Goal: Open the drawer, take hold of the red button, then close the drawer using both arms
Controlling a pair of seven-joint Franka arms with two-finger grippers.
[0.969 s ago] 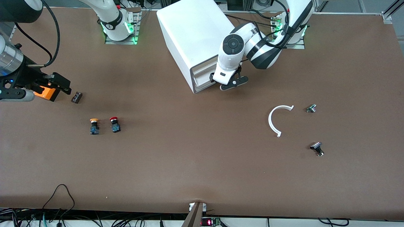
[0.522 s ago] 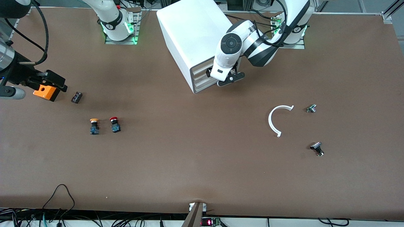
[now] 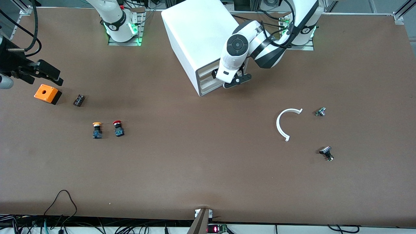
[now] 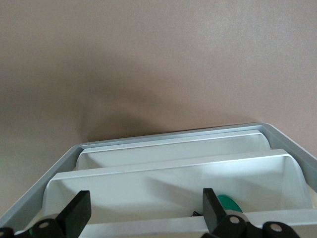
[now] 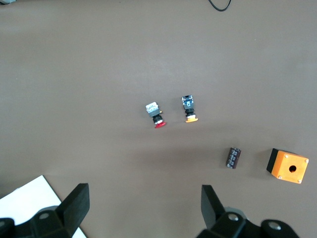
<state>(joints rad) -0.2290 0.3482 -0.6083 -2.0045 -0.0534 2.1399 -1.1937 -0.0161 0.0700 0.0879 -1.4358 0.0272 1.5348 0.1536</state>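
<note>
The red-capped button (image 3: 117, 128) stands on the table beside an orange-yellow capped one (image 3: 97, 130); it also shows in the right wrist view (image 5: 157, 117). The white cabinet (image 3: 198, 35) has its stacked drawers (image 3: 208, 77) about level with its front frame. My left gripper (image 3: 232, 81) is at the cabinet's front, open and empty, with the drawers' cream fronts (image 4: 173, 181) between its fingers (image 4: 78, 214). My right gripper (image 3: 45, 74) is open and empty high over the table at the right arm's end. Its own view shows bare table between its fingers (image 5: 74, 203).
A small dark part (image 3: 79, 100) lies beside the orange box. A white arc (image 3: 284, 124) and two small metal parts (image 3: 320, 111) (image 3: 326, 153) lie toward the left arm's end. A green object (image 4: 229, 203) shows inside the cabinet. Cables run along the table's near edge.
My right gripper has risen away from the orange box, which lies on the table. My left gripper has moved in against the cabinet's front.
</note>
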